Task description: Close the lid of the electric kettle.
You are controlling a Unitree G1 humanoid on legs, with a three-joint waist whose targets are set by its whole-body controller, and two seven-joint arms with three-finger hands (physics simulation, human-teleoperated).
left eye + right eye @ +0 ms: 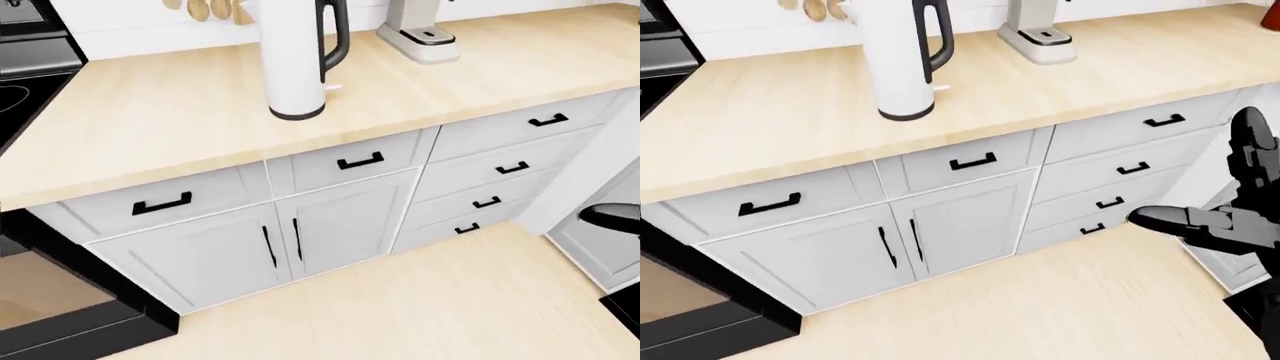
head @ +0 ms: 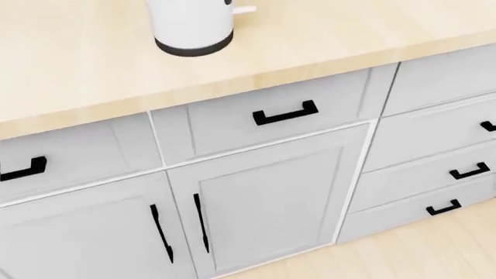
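The white electric kettle with a black handle stands upright on the light wooden counter, in the upper middle of the eye views. Its top and lid are cut off by the upper edge of every view. The head view shows only its base. My right hand is at the right edge of the right-eye view, low in front of the drawers and far from the kettle, with its fingers spread and holding nothing. My left hand is not in view.
A white coffee machine base stands on the counter to the right of the kettle. A black stove is at the left. White cabinet doors and drawers with black handles are below the counter. Wooden utensils hang behind.
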